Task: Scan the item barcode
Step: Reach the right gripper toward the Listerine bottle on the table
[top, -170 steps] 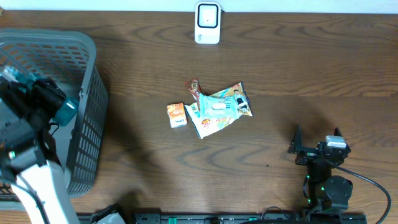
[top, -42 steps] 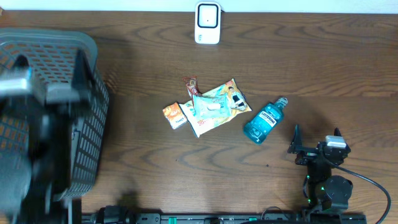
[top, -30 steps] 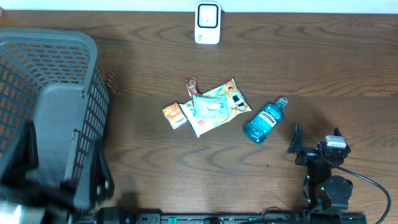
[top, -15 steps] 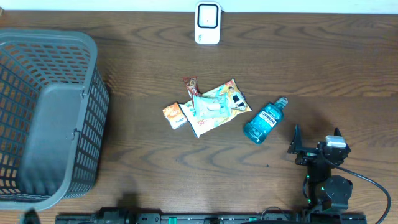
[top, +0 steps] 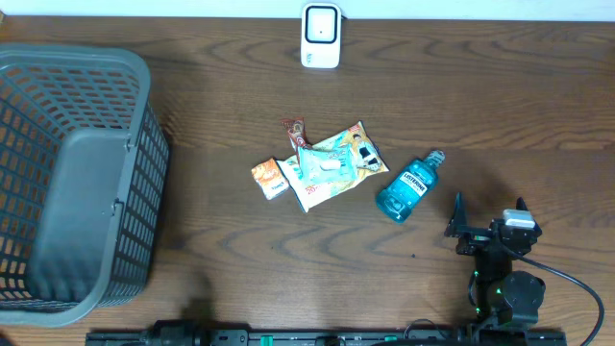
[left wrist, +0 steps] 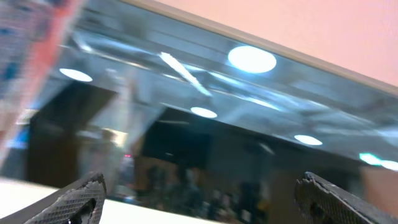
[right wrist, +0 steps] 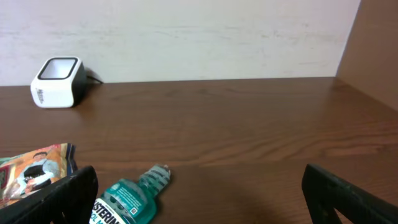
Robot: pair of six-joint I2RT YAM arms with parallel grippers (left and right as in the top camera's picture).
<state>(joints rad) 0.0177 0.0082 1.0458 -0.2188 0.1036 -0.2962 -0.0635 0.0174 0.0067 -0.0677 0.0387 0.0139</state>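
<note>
1. Mouthwash bottle lies on its side on the worktop, just right of the snack packets and well apart from the scanner at the far edge.
2. Right gripper sits near-right of it, jaws wide apart, holding nothing.
3. Left gripper is likewise spread wide and holds nothing.

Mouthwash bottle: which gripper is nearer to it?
Right. The right gripper is just beside the mouthwash bottle; the left gripper is outside the overhead view; its camera shows no bottle.
</note>
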